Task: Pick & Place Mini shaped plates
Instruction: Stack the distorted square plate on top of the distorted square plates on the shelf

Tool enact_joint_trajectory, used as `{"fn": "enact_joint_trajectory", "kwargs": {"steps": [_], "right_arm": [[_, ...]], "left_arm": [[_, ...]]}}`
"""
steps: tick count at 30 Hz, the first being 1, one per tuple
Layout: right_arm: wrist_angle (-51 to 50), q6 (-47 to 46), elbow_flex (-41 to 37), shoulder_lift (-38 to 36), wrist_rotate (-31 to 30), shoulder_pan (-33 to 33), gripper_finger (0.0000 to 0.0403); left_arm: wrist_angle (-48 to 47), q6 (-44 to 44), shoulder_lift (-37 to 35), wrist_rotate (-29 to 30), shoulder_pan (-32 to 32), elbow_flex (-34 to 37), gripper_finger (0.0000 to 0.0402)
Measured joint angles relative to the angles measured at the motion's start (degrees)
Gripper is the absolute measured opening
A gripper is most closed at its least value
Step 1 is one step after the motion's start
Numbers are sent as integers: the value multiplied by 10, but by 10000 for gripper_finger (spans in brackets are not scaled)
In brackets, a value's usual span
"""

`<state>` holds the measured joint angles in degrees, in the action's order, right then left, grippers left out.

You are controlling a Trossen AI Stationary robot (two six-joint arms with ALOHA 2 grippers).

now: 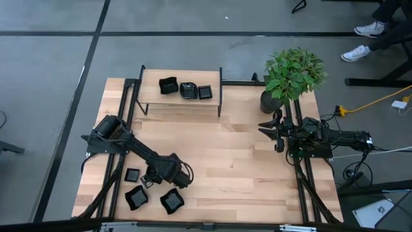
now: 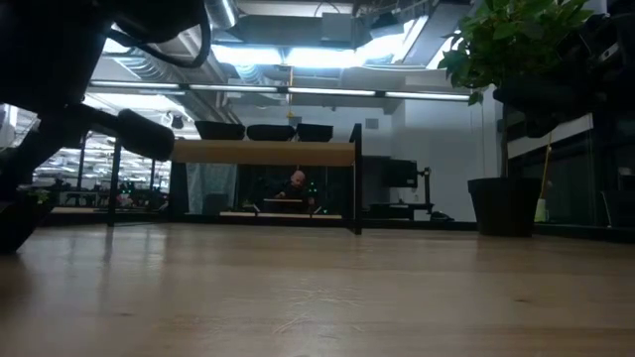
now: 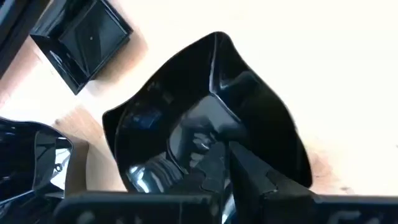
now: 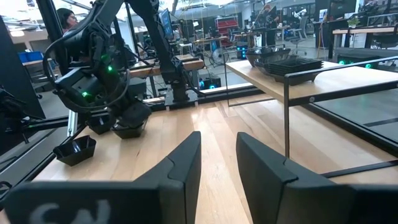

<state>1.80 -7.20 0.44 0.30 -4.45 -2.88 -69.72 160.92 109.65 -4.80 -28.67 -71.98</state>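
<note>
Plate (image 3: 205, 124) rim pinched between left jaws

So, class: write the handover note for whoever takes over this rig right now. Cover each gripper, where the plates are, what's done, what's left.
Left gripper: shut on a wavy-edged plate at the table's near left.
Right gripper: open, empty, waiting by the plant.
Done: three stacks of plates on the raised shelf.
Left: three more plates on the table by the left gripper, besides the gripped one.
</note>
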Motion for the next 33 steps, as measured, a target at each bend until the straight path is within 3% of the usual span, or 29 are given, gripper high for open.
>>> {"fn": "enact_joint_trajectory", "kwargs": {"steps": [7, 26, 33], "right_arm": [[0, 0, 0, 0, 0, 0, 103], [0, 0, 0, 0, 0, 0, 103], [0, 0, 0, 0, 0, 0, 103]], "left_arm": [[7, -1, -1, -1, 0, 1, 2], [36, -1, -6, -87, -9, 38, 8], [3, -1, -65, -46, -7, 25, 2]]}}
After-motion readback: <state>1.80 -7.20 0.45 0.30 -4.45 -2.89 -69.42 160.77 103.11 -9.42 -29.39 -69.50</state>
